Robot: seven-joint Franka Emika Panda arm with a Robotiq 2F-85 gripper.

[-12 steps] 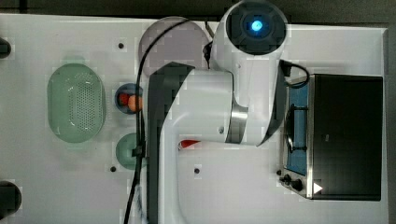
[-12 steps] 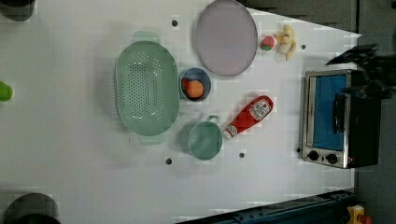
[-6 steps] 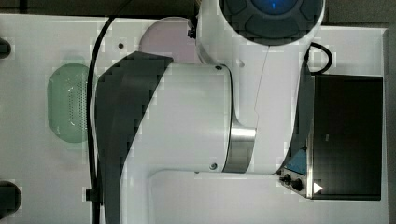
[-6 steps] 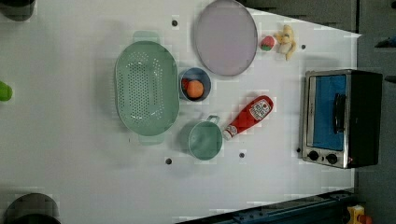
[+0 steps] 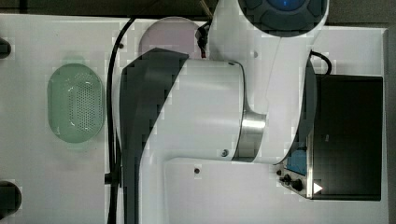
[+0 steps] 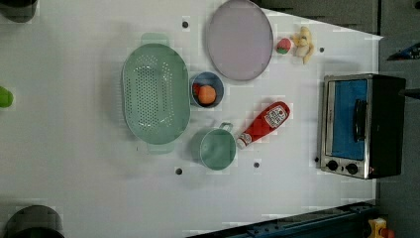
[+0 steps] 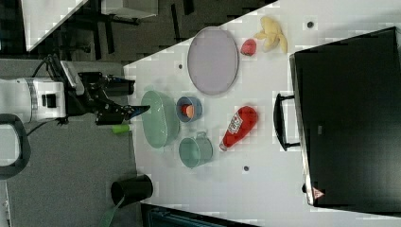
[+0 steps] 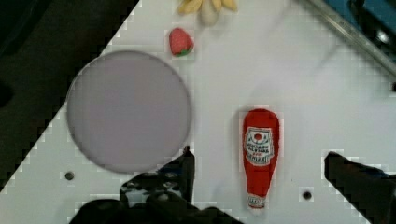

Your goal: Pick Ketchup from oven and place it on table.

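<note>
Since the earlier top view, the white arm (image 5: 205,116) has swelled to cover far more of the table (image 6: 74,173), hiding the small bowl and cup it once left visible. Ketchup (image 6: 263,124) lies flat on the table, outside the oven (image 6: 361,126) and well apart from its shut blue door, cap end just beside the green cup (image 6: 217,148). Beyond the cup from the ketchup sits the green colander (image 6: 155,96); the lilac plate (image 6: 239,38) lies near the bottle's base. From the wrist, the gripper (image 8: 259,163) hangs above the ketchup with fingers spread wide, holding nothing.
</note>
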